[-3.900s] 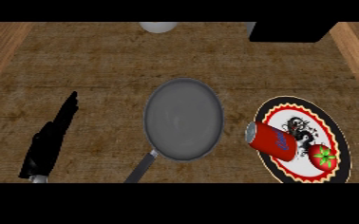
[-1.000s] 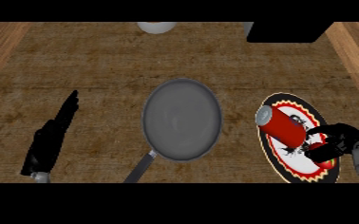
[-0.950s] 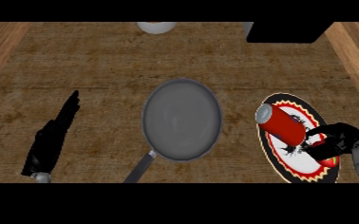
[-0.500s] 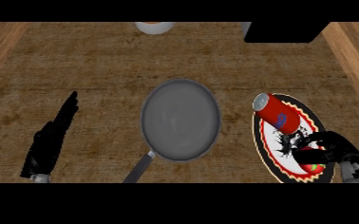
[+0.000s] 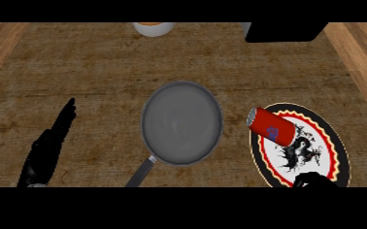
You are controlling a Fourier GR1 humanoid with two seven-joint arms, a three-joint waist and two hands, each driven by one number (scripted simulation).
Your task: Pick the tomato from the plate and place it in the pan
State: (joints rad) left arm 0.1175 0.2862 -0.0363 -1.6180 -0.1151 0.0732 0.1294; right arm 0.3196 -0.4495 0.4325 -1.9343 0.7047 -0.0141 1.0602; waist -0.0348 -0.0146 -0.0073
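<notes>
Grey pan [image 5: 180,123] mid-worktop, plate [image 5: 326,140] with red can [image 5: 272,127] at 4 o'clock – right robot hand [image 5: 313,180] barely showing, grip impossible to tell – left robot hand [image 5: 50,145] flat, fingers straight, at 8 o'clock

The pan [image 5: 180,122] sits mid-counter — to its right the plate [image 5: 326,143], a can [image 5: 272,127] lying on the plate's left part.

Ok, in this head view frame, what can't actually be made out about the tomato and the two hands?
- Red tomato: not visible anywhere; neither on the round patterned plate nor in the grey frying pan.
- Black right hand: mostly cut off by the lower edge, so its fingers and any held thing cannot be seen.
- Black left hand: rests open at lower left; its wrist is cut off below.
- White bowl: cropped by the top edge.
</notes>
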